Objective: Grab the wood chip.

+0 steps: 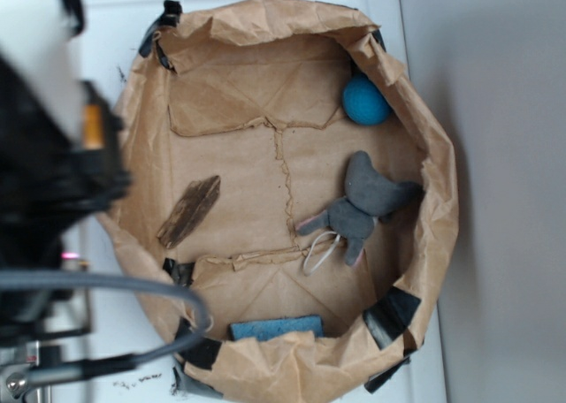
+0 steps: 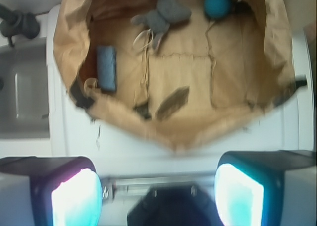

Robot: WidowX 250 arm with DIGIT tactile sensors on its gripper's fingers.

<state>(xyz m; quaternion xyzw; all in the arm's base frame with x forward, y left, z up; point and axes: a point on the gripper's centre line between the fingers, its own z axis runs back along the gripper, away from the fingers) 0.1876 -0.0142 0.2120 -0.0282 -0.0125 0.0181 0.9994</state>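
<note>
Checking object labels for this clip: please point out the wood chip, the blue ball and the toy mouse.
wood chip (image 1: 189, 211), exterior view, middle of the sliver.
blue ball (image 1: 364, 100), exterior view, centre of the ball.
toy mouse (image 1: 364, 201), exterior view, on its grey body.

**Arm and fingers as my cameras show them**

My exterior view gives me a blurred black arm body (image 1: 53, 173) with an orange patch, and a grey cable (image 1: 115, 288) looping beneath it. At the wrist, I see two dark finger blocks with glowing pale cyan pads (image 2: 77, 198).
</note>
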